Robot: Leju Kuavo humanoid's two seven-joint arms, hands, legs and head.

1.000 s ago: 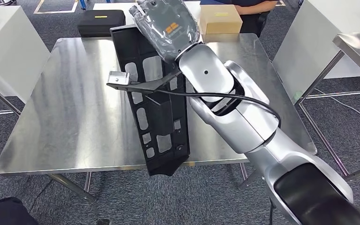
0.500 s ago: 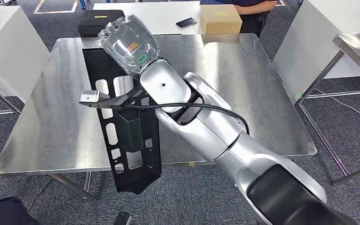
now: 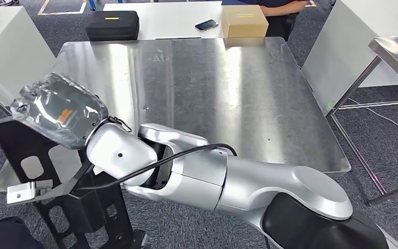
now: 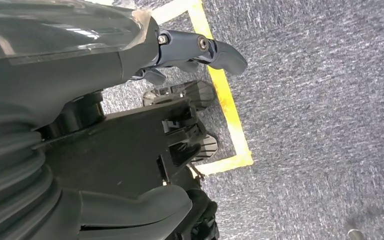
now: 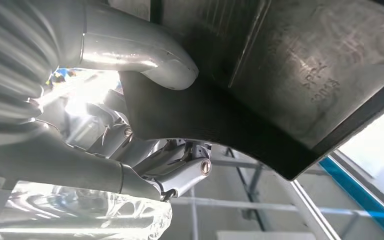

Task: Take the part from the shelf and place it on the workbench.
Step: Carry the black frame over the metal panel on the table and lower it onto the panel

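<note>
Right robot hand (image 3: 57,116) swung left, black part (image 3: 23,150) (gripped) off workbench (image 3: 212,88)

Beyond the steel surface, well away from the fingers: a black zipped case (image 3: 112,24) with a yellow label, lying on a white table (image 3: 171,13). Further along the same table, a dark phone (image 3: 206,24), then a closed cardboard box (image 3: 244,21) just beside it. Behind the box, a person (image 3: 281,10) in dark clothing, sitting. Grey carpet (image 3: 378,135) underneath, with a thin cable (image 3: 388,116) trailing across. Close past the fingers, yellow floor tape (image 4: 226,100) bending into a corner.
</note>
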